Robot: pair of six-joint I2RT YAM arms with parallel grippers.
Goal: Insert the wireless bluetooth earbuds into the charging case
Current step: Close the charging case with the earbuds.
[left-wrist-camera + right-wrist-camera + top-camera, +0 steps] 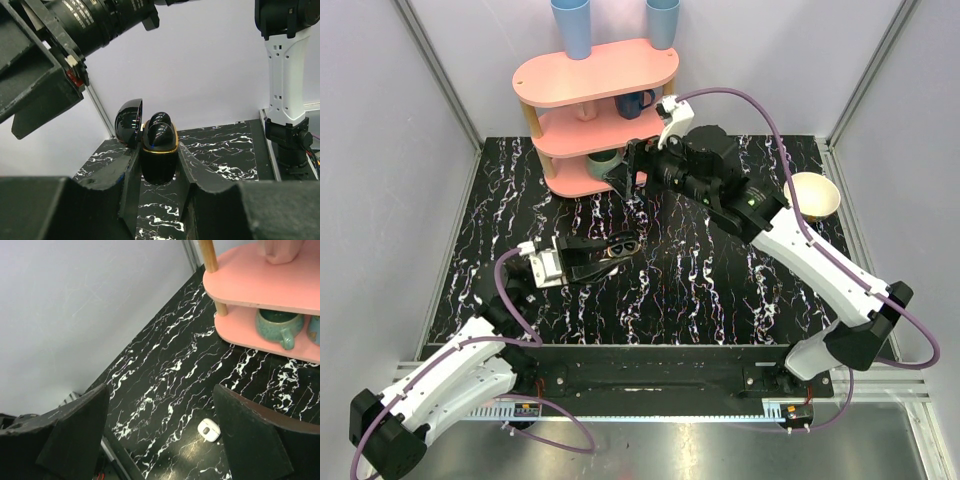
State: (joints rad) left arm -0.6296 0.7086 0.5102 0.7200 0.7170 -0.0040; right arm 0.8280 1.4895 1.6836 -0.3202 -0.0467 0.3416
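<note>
The charging case (159, 150) is glossy black with a gold rim, its lid (129, 122) open. It sits upright between my left gripper's (159, 157) fingers, which press its sides. In the top view the case (623, 245) is at mid-table in my left gripper (610, 250). A small white object (209, 430) lies on the black marbled table (165, 370). It is below my right gripper (160, 440), between the wide-open fingers and close to the right finger (255, 435). The right gripper (628, 178) hovers by the shelf's foot. Both black earbuds are in the open case.
A pink three-tier shelf (595, 75) stands at the back. It holds a green mug (603, 160) on the bottom tier, a blue mug (635, 103) in the middle and two blue cups (570, 25) on top. A cream bowl (813, 195) sits at the right edge.
</note>
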